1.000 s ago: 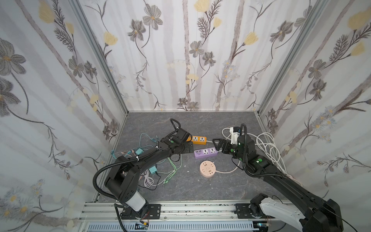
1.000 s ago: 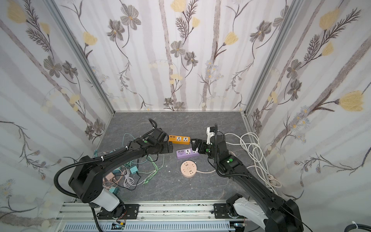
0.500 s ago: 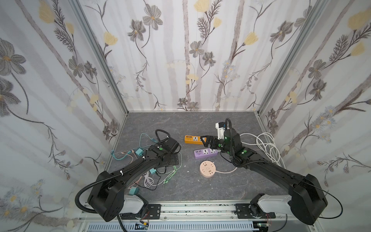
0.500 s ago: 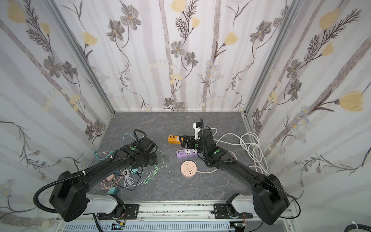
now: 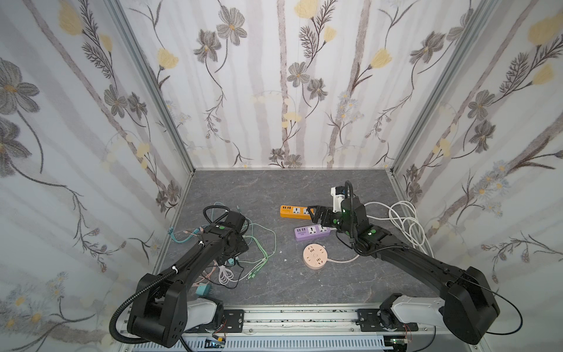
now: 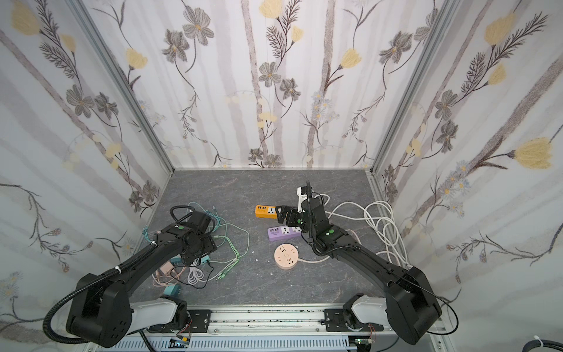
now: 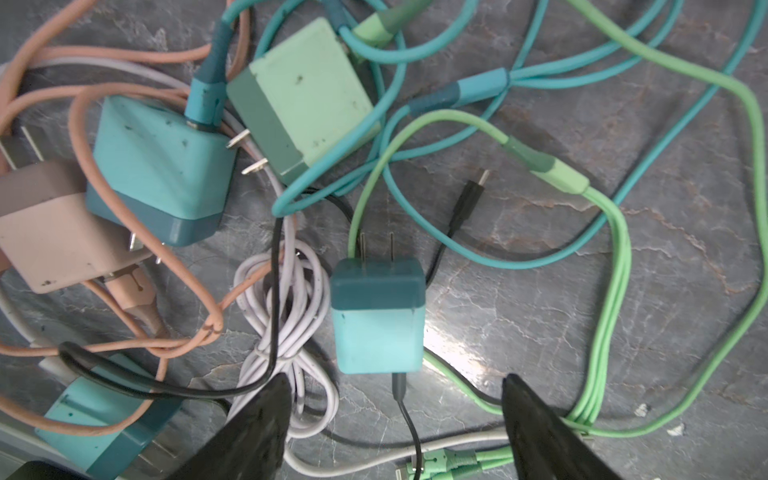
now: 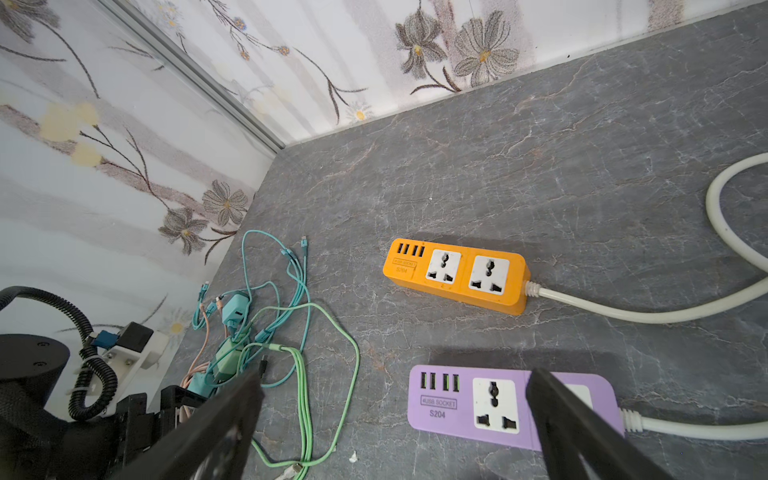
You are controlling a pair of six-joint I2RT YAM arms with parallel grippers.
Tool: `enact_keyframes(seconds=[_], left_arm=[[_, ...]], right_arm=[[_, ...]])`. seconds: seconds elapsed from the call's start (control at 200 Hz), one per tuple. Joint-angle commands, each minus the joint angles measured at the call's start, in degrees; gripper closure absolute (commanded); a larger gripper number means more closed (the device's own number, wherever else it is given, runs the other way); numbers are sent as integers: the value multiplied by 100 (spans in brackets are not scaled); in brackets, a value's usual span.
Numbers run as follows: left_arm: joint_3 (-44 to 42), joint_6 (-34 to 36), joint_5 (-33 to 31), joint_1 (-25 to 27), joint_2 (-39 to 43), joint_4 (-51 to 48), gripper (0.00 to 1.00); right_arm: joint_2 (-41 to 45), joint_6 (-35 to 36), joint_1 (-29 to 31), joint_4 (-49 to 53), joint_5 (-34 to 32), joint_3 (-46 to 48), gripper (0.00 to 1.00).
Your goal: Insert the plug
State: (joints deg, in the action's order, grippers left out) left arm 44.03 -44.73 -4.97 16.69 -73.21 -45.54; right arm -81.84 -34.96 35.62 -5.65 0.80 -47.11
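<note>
Both arms have shifted: the left one has drawn back from the strips to the cable tangle (image 5: pixel 227 271), and the right one has swung toward the orange strip (image 5: pixel 297 211). The right gripper (image 8: pixel 395 376) hangs spread and empty over the purple strip (image 8: pixel 440 399). The left gripper (image 7: pixel 395 380) stands spread either side of the teal plug (image 7: pixel 378 316), which lies flat on the surface (image 7: pixel 685 332) with its prongs pointing away. It should close squarely on the plug's sides, I judge. The green cable (image 7: pixel 619 249), white coil (image 7: pixel 282 299) and black cable (image 7: pixel 409 415) crowd the jaws and may drag along.
</note>
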Motion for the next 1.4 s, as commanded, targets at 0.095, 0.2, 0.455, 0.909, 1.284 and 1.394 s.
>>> enact_keyframes(seconds=[0.095, 0.2, 0.455, 0.909, 1.284, 1.394], left_arm=[[-106, 56, 160, -114, -291, 308, 24], [-135, 78, 163, -131, -489, 385, 26], [-310, 204, 55, -213, -769, 647, 31], [-122, 557, -118, -346, -986, 721, 34], [-52, 606, -104, -399, -919, 771, 50], [-79, 622, -228, -394, -658, 708, 61]], right_arm=[[11, -160, 7, 34, -194, 2, 1], [2, -160, 7, 33, -196, -9, 1], [-22, -160, 7, 42, -150, 9, 1], [-15, -179, 7, 68, -133, 32, 1], [-59, -178, 7, 56, -123, 9, 1], [-84, -178, 11, 25, -107, 13, 1]])
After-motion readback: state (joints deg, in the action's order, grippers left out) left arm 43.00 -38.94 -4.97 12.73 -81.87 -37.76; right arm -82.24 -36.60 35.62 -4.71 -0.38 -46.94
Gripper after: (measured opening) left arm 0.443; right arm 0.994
